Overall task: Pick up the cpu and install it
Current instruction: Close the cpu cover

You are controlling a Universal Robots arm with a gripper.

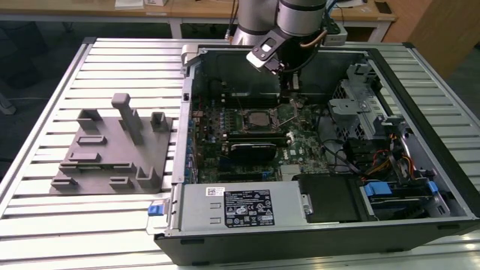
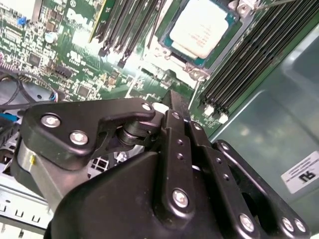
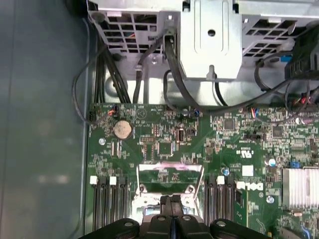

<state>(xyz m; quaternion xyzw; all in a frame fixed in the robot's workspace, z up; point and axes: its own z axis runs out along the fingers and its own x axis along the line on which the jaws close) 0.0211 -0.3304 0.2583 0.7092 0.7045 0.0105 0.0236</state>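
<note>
Inside the case [image 1: 315, 242], jaws together near the cpu [image 2: 199, 25] between memory slots [image 2: 249, 55]

- cpu [image 1: 259, 118]: small flat square chip, silvery-white metal top, thin darker rim.
- Second wrist view: cpu [image 2: 199, 27] shows pale lid with rounded corners and narrow green edge along its sides.
- Pose: lies flat, lid up, square to socket [image 1: 259, 110], seated inside its metal frame.
- Place: on green motherboard [image 1: 300, 140] inside open computer case [image 1: 315, 236], between rows of black memory slots [image 2: 249, 55].
- Top face bare, nothing resting on it.
</note>
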